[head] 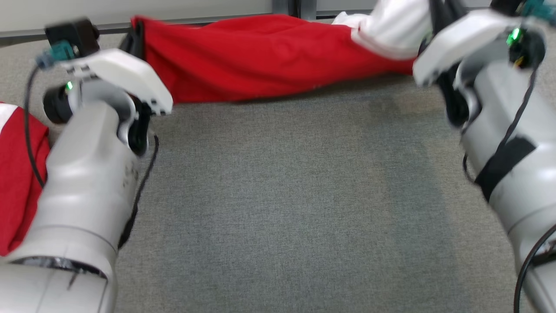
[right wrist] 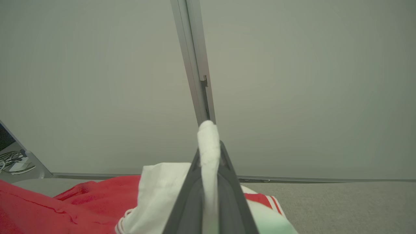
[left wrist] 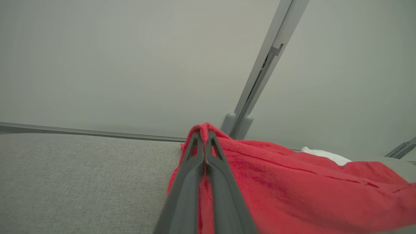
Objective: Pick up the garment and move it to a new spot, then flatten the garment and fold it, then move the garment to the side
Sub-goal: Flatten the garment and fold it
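The garment is red fleece with a white, red-striped part at its right end. It hangs stretched in a band between my two grippers, low over the grey carpet near the far wall. My left gripper is shut on its red left corner; in the left wrist view the fingers pinch a red fold. My right gripper is shut on the white end; in the right wrist view a strip of white cloth sticks up between the closed fingers.
Grey carpet spreads out in front of me. A pale wall panel with a grey metal post stands just behind the garment. More red and white cloth lies beside my left forearm. Cables lie at the far left.
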Tool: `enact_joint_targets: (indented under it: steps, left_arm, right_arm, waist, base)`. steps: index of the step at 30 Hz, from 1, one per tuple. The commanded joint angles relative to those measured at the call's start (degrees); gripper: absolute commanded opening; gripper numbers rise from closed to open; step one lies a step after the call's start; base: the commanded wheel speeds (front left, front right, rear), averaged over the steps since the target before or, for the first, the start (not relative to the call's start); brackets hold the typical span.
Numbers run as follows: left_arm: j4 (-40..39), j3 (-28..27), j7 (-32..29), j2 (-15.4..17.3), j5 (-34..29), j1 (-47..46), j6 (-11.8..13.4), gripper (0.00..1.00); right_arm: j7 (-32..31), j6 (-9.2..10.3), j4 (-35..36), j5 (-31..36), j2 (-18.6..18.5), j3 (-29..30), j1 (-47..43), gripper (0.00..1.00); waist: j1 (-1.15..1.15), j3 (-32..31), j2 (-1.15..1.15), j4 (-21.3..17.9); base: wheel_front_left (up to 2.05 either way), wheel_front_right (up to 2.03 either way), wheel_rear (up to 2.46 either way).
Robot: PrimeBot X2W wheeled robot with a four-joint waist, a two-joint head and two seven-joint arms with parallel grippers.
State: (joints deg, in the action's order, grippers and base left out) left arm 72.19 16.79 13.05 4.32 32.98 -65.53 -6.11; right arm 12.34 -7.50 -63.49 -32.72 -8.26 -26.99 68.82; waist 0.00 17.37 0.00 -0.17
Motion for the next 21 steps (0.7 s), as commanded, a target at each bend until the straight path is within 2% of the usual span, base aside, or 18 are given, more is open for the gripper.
enact_joint_targets:
  steps: [1,6,9,11,18,21]
  left_arm:
    - [0.35,0.14,0.46,-0.04,0.45,2.02,-0.37,0.0]
    - [0.84,0.43,1.5,-0.69,1.46,8.11,-0.93,0.0]
    - [-0.25,1.01,2.06,-0.81,1.33,12.85,-1.26,0.0]
    - [-2.83,1.19,2.16,-0.7,0.93,15.88,-1.31,0.0]
    - [-15.44,-0.72,2.18,1.07,-1.06,32.61,-1.34,0.0]
    - [-19.0,-1.34,2.18,1.5,-1.72,37.65,-1.35,0.0]
  right_arm:
    - [0.49,0.02,-0.69,-1.41,-0.06,-0.76,-3.29,0.0]
    - [2.1,0.01,1.6,-6.64,0.09,-2.94,-12.77,0.0]
    - [2.83,0.01,5.66,-10.11,-1.26,-3.66,-20.37,0.0]
    - [2.92,0.01,10.78,-11.59,-2.68,-3.17,-24.95,0.0]
    - [2.89,0.01,28.62,-7.81,-6.81,2.47,-46.28,0.0]
    - [2.88,0.02,32.51,-7.34,-6.33,5.73,-51.97,0.0]
  waist:
    - [0.0,0.27,0.0,-0.04]
    - [0.0,-0.08,0.0,-0.56]
    - [0.0,-1.34,0.0,-0.67]
    - [0.0,-2.36,0.0,-0.72]
    - [0.0,-7.44,0.0,-1.36]
    - [0.0,-9.04,0.0,-1.51]
  base:
    - [0.0,0.0,0.0]
    - [0.0,0.0,0.0]
    - [0.0,0.0,0.0]
    - [0.0,0.0,0.0]
    - [0.0,0.0,0.0]
    - [0.0,0.0,0.0]
